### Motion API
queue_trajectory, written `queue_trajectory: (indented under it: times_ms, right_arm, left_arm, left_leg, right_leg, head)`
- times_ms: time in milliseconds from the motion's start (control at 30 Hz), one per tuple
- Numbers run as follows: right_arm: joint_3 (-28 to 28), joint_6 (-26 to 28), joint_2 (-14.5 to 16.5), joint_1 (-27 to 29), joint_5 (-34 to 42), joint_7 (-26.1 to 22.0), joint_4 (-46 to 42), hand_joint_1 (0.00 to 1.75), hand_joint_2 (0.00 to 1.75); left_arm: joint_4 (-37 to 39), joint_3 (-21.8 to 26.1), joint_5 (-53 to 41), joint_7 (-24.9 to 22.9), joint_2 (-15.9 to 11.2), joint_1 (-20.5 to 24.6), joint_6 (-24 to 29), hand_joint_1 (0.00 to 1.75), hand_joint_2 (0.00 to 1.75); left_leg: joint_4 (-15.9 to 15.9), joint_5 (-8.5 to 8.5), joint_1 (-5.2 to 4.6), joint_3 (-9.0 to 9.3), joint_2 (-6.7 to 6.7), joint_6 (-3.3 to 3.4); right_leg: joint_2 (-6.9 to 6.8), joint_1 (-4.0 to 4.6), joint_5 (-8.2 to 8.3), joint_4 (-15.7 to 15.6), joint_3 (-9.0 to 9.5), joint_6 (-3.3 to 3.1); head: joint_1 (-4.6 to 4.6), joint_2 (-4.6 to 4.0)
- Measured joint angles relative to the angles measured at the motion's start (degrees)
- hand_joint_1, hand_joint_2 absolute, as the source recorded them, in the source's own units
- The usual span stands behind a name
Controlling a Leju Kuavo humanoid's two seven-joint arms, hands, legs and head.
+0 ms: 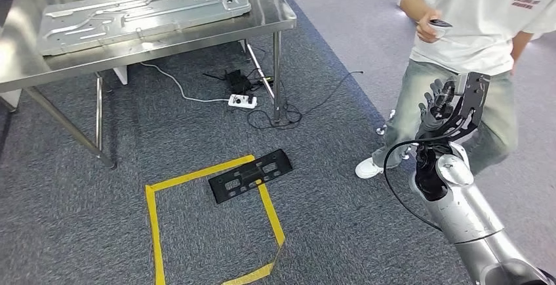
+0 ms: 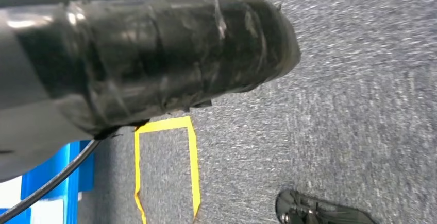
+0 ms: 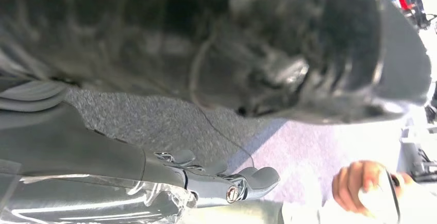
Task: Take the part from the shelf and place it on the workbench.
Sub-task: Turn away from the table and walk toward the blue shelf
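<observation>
I see the part (image 1: 250,175) lying on the floor across the tape square's far edge, my right hand (image 1: 440,108) raised and released, so the surface (image 1: 197,36) placement remains undone.

Black part (image 1: 250,175); yellow tape square (image 1: 153,219); grey carpet (image 1: 328,232); white shirt (image 1: 478,16).

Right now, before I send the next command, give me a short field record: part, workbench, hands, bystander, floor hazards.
part: black slotted plate flat on the carpet, lying across a yellow tape square
workbench: steel table carrying a large grey stamped panel
right hand: raised, holding nothing, fingers apart
left hand: cannot tell from the left wrist view
person: sitting close beyond the right hand, small device in hand
floor hazards: power strip and loose cables under the table
</observation>
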State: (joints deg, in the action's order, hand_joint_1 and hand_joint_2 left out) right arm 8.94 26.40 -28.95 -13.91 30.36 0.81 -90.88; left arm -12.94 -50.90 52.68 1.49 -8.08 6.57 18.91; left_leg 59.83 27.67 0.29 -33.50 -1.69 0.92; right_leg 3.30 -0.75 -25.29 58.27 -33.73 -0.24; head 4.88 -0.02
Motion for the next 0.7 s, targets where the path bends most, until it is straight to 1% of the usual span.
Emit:
queue_trajectory:
  times_ms: [33, 67, 100, 133, 167, 200, 233, 267, 300, 333, 367, 400, 433, 467, 500, 533, 567, 633, 667, 700]
  right_arm:
    - [0.0, 0.0, 0.0, 0.0, 0.0, 0.0, 0.0, 0.00, 0.00]
    - [0.0, 0.0, 0.0, 0.0, 0.0, 0.0, 0.0, 0.00, 0.00]
    - [0.0, 0.0, 0.0, 0.1, 0.0, 0.0, 0.0, 0.00, 0.00]
    - [0.0, 0.0, 0.0, 0.1, 0.0, 0.0, 0.0, 0.00, 0.00]
    - [0.0, 0.0, 0.0, 0.1, 0.0, 0.0, 0.0, 0.00, 0.00]
    - [0.0, 0.1, 0.0, 0.1, 0.0, 0.0, 0.0, 0.00, 0.00]
    - [0.0, 0.1, -0.1, 0.1, 0.0, 0.0, 0.0, 0.00, 0.00]
    - [0.0, 0.1, -0.1, 0.2, 0.0, 0.0, 0.1, 0.00, 0.00]
    - [0.0, 0.2, -0.1, 0.3, 0.0, 0.0, 0.1, 0.00, 0.00]
    - [0.0, 0.2, -0.1, 0.4, 0.0, 0.0, 0.2, 0.00, 0.00]
    - [0.0, 0.2, -0.1, 0.5, 0.0, 0.0, 0.2, 0.00, 0.00]
    - [0.0, 0.2, -0.1, 0.6, 0.0, 0.0, 0.3, 0.00, 0.00]
    - [0.0, 0.2, -0.1, 0.6, 0.0, 0.0, 0.3, 0.00, 0.00]
    - [0.0, 0.2, -0.1, 0.5, 0.0, 0.0, 0.3, 0.00, 0.00]
    - [0.0, 0.2, -0.1, 0.5, 0.0, -0.1, 0.3, 0.00, 0.00]
    - [0.0, 0.2, -0.1, 0.4, 0.0, -0.1, 0.3, 0.00, 0.00]
    - [0.0, 0.2, -0.1, 0.4, 0.0, -0.1, 0.3, 0.00, 0.00]
    - [0.0, 0.1, -0.1, 0.4, 0.0, -0.1, 0.2, 0.00, 0.00]
    - [0.0, 0.1, -0.1, 0.4, 0.0, -0.1, 0.2, 0.00, 0.00]
    - [0.0, 0.1, -0.1, 0.4, 0.0, -0.1, 0.2, 0.00, 0.00]
  left_arm:
    - [0.0, 0.0, 0.0, 0.0, 0.0, 0.0, 0.0, 0.00, 0.00]
    - [0.0, 0.0, 0.0, 0.0, 0.0, 0.1, 0.0, 0.00, 0.00]
    - [0.0, 0.0, 0.0, 0.0, 0.0, 0.1, 0.0, 0.00, 0.00]
    - [0.0, 0.0, 0.0, 0.0, 0.0, 0.2, 0.0, 0.00, 0.00]
    - [0.0, 0.0, 0.0, 0.0, 0.0, 0.3, 0.0, 0.00, 0.00]
    - [0.0, 0.0, 0.0, 0.1, 0.0, 0.4, 0.0, 0.00, 0.00]
    - [0.0, 0.0, 0.0, 0.1, 0.1, 0.4, 0.1, 0.00, 0.00]
    - [0.0, 0.0, 0.0, 0.1, 0.1, 0.3, 0.1, 0.00, 0.00]
    - [0.0, 0.0, 0.0, 0.1, 0.1, 0.3, 0.1, 0.00, 0.00]
    - [0.0, 0.0, 0.0, 0.1, 0.1, 0.2, 0.1, 0.00, 0.00]
    - [0.0, 0.0, 0.0, 0.1, 0.1, 0.2, 0.1, 0.00, 0.00]
    - [0.0, 0.0, 0.0, 0.1, 0.1, 0.2, 0.1, 0.00, 0.00]
    - [0.0, 0.0, 0.0, 0.1, 0.1, 0.2, 0.0, 0.00, 0.00]
    - [0.0, 0.0, 0.0, 0.1, 0.1, 0.2, 0.0, 0.00, 0.00]
    - [0.0, 0.0, 0.0, 0.1, 0.1, 0.2, -0.1, 0.00, 0.00]
    - [0.0, 0.0, 0.0, 0.1, 0.2, 0.3, -0.1, 0.00, 0.00]
    - [0.0, 0.0, 0.0, 0.2, 0.2, 0.2, -0.1, 0.00, 0.00]
    - [0.0, 0.0, 0.0, 0.2, 0.2, 0.3, -0.1, 0.00, 0.00]
    - [0.0, 0.0, 0.0, 0.2, 0.2, 0.3, -0.1, 0.00, 0.00]
    - [0.0, 0.0, 0.0, 0.2, 0.3, 0.4, -0.1, 0.00, 0.00]
  left_leg:
    - [-1.3, -0.10, -0.05, 0.55, -0.50, 0.15]
    - [-1.5, -0.02, -0.15, 0.66, -0.50, 0.30]
    - [-1.5, -0.12, -0.23, 0.60, -0.22, 0.50]
    - [-1.8, -0.32, -0.15, 0.68, 0.13, 0.85]
    - [-2.1, -0.54, -0.07, 0.81, 0.54, 1.23]
    - [-2.4, -0.77, 0.01, 0.93, 0.99, 1.62]
    - [-2.7, -0.95, 0.05, 1.00, 1.46, 1.95]
    - [-2.7, -0.98, -0.04, 0.97, 1.88, 2.11]
    - [-2.7, -0.99, -0.09, 0.88, 2.28, 2.21]
    - [-2.7, -0.98, -0.12, 0.79, 2.70, 2.23]
    - [-2.6, -0.97, -0.13, 0.71, 3.09, 2.21]
    - [-2.5, -0.91, -0.12, 0.67, 3.48, 2.17]
    - [-2.3, -0.80, -0.12, 0.65, 3.89, 2.08]
    - [-2.0, -0.62, -0.14, 0.63, 4.24, 1.90]
    - [-1.7, -0.39, -0.28, 0.56, 4.57, 1.63]
    - [-1.4, -0.21, -0.42, 0.49, 4.90, 1.34]
    - [-1.3, -0.10, -0.57, 0.44, 5.20, 1.05]
    - [-1.3, -0.03, -0.64, 0.46, 5.84, 0.51]
    - [-1.0, 0.31, -0.53, 0.38, 5.66, 0.17]
    - [0.1, 1.21, -0.42, -0.09, 5.05, -0.18]
  right_leg:
    - [0.38, -0.07, 0.09, 0.1, -0.23, 0.35]
    - [0.75, -0.12, 0.24, 0.1, -0.44, 0.74]
    - [1.09, -0.22, 0.39, 0.0, -0.55, 1.11]
    - [1.31, -0.32, 0.41, 0.0, -0.63, 1.46]
    - [0.87, -0.32, 0.13, 0.3, -0.85, 1.76]
    - [0.05, -0.30, -0.82, 1.6, -1.49, 1.99]
    - [-0.97, -0.30, -2.41, 4.2, -2.70, 2.17]
    - [-2.00, -0.29, -4.33, 7.8, -4.34, 2.32]
    - [-2.49, -0.35, -6.12, 11.7, -6.12, 2.45]
    - [-2.69, -0.43, -7.11, 14.7, -7.48, 2.57]
    - [-2.82, -0.51, -7.09, 16.0, -7.97, 2.67]
    - [-3.00, -0.59, -6.13, 15.2, -7.44, 2.74]
    - [-3.45, -0.68, -4.29, 12.0, -5.66, 2.78]
    - [-4.35, -0.69, -2.82, 8.0, -3.50, 2.79]
    - [-5.04, -0.57, -1.64, 4.4, -1.68, 2.62]
    - [-5.54, -0.46, -1.01, 1.8, -0.45, 2.37]
    - [-5.62, -0.31, -1.08, 1.0, -0.19, 2.09]
    - [-4.72, -0.24, -0.81, 0.8, -0.38, 1.40]
    - [-4.36, -0.28, -0.66, 0.7, -0.36, 1.07]
    - [-4.02, -0.34, -0.48, 0.6, -0.34, 0.72]
  head:
    - [0.01, 0.00]
    - [0.03, 0.00]
    - [0.04, 0.00]
    - [0.04, 0.00]
    - [0.09, 0.00]
    - [0.16, 0.00]
    - [0.24, 0.00]
    - [0.33, 0.00]
    - [0.36, 0.00]
    - [0.37, 0.00]
    - [0.37, 0.00]
    - [0.37, 0.00]
    - [0.38, 0.00]
    - [0.37, 0.00]
    - [0.35, 0.00]
    - [0.32, 0.00]
    - [0.30, 0.00]
    - [0.28, 0.00]
    - [0.28, 0.00]
    - [0.22, 0.00]
